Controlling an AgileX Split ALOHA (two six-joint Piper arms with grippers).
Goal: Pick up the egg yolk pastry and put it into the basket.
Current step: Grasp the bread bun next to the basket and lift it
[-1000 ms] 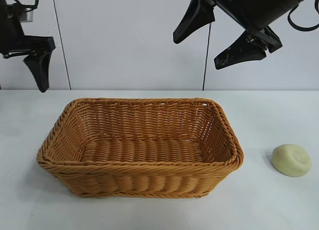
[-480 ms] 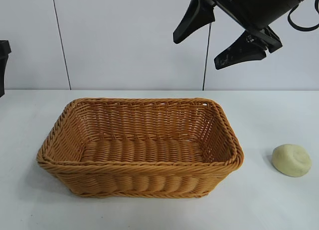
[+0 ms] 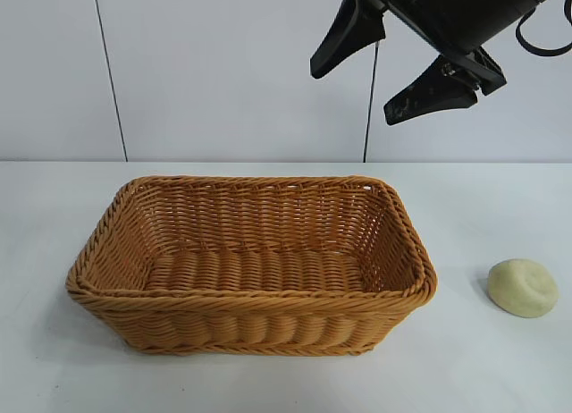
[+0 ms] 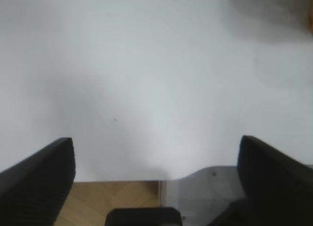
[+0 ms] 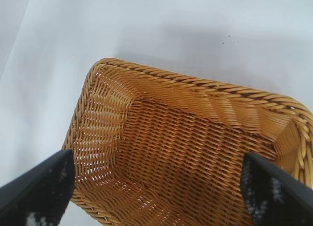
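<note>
The egg yolk pastry [image 3: 523, 288], a small pale yellow dome, lies on the white table to the right of the basket, apart from it. The orange-brown wicker basket [image 3: 255, 299] stands empty in the middle of the table; its rim also shows in the right wrist view [image 5: 195, 81]. My right gripper [image 3: 352, 96] hangs high above the basket's right half, open and empty, and its wrist view [image 5: 156, 156] looks down into the basket. My left gripper [image 4: 156, 142] is out of the exterior view; its wrist view shows it open and empty over bare table.
The white table [image 3: 483, 207] runs back to a pale panelled wall. In the left wrist view the table's edge shows, with wooden floor [image 4: 117, 196] and a grey metal part [image 4: 210, 187] beyond it.
The left arm has withdrawn leftward and left the exterior view. The right arm, the basket and the pastry have not moved.
</note>
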